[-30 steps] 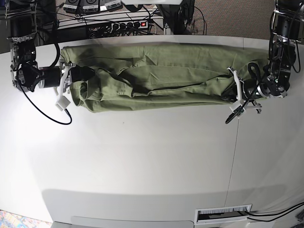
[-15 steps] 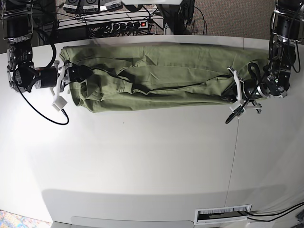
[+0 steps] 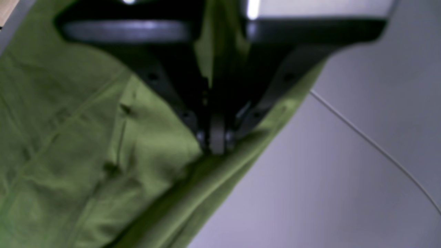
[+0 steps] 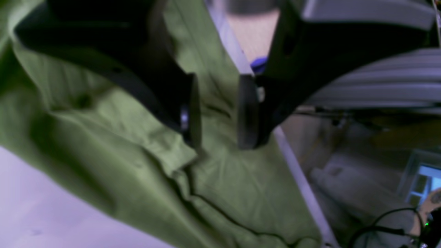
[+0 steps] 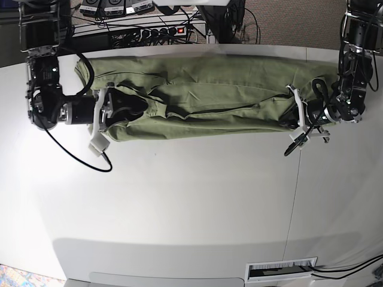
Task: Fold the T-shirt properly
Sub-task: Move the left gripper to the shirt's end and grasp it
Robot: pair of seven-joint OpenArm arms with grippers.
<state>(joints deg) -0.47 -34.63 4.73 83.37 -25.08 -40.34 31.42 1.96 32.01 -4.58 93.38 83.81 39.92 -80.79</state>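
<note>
The sage-green T-shirt [image 5: 209, 95] lies as a long, wrinkled band along the far side of the white table [image 5: 179, 203]. My left gripper [image 5: 297, 118] is at the shirt's right end; in the left wrist view the gripper [image 3: 217, 143] is shut on the T-shirt's [image 3: 86, 155] edge. My right gripper [image 5: 139, 107] reaches over the shirt's left end. In the right wrist view the right gripper [image 4: 215, 137] is open, its jaws apart above the cloth [image 4: 120, 155], with a folded hem just below the left finger.
A power strip [image 5: 161, 31] and cables lie behind the table's far edge. A black cable [image 5: 90, 158] loops from the right arm onto the table. A seam [image 5: 296, 191] runs down the table's right side. A slotted plate [image 5: 281, 270] sits at the front edge.
My right arm has moved rightward over the shirt's left end, and that end of the shirt has stayed in place. My left arm has stayed put.
</note>
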